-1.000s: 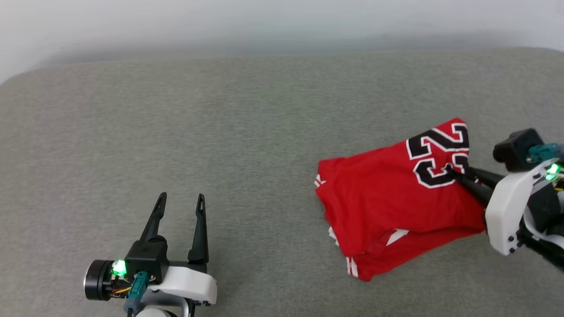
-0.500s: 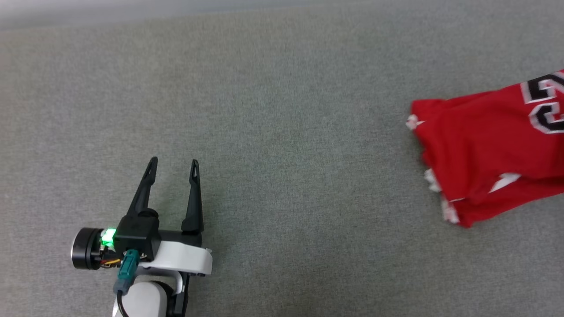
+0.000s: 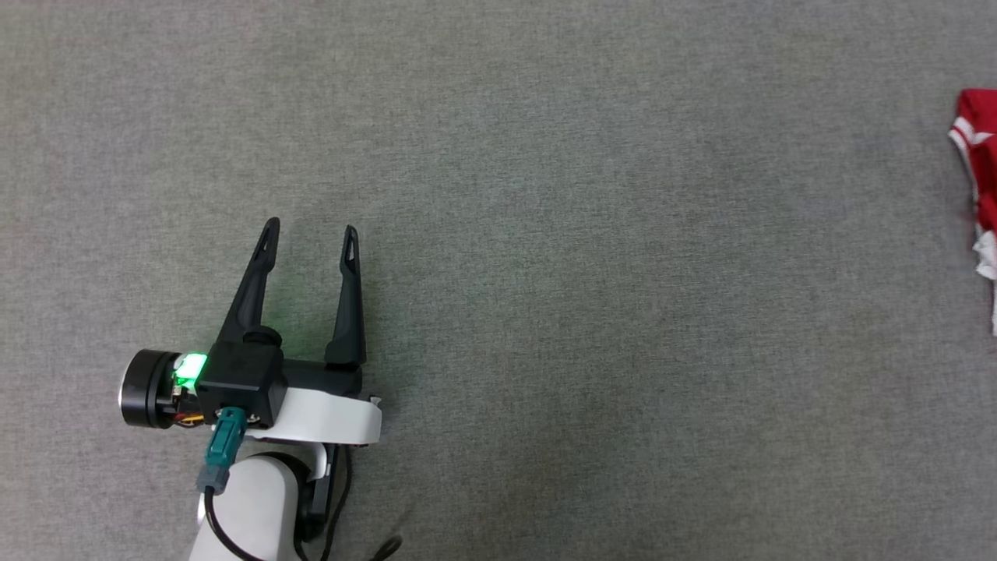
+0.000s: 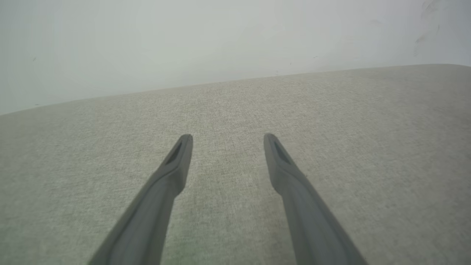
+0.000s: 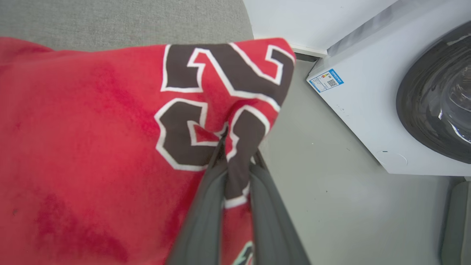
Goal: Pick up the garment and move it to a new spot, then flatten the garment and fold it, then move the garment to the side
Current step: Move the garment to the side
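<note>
The garment (image 5: 92, 129) is a red shirt with a black, white-edged number, seen close up in the right wrist view. My right gripper (image 5: 230, 147) is shut on a fold of it, at the number, and the cloth hangs past the edge of the grey surface. In the head view a red and white strip of the garment (image 3: 983, 156) shows at the far right edge. My left gripper (image 3: 308, 231) stands open at the lower left above the grey surface (image 3: 545, 273), with nothing between its fingers; the left wrist view shows its fingertips (image 4: 183, 141) apart over bare fabric.
A white washing machine (image 5: 368, 110) with a dark round door stands on the pale floor (image 5: 331, 184) beside the grey surface's edge. A pale wall (image 4: 220, 44) rises behind the surface's far edge.
The head camera has dipped, and my right gripper has carried the garment to the right edge and has left the picture. My left gripper stays open in about the same spot.
</note>
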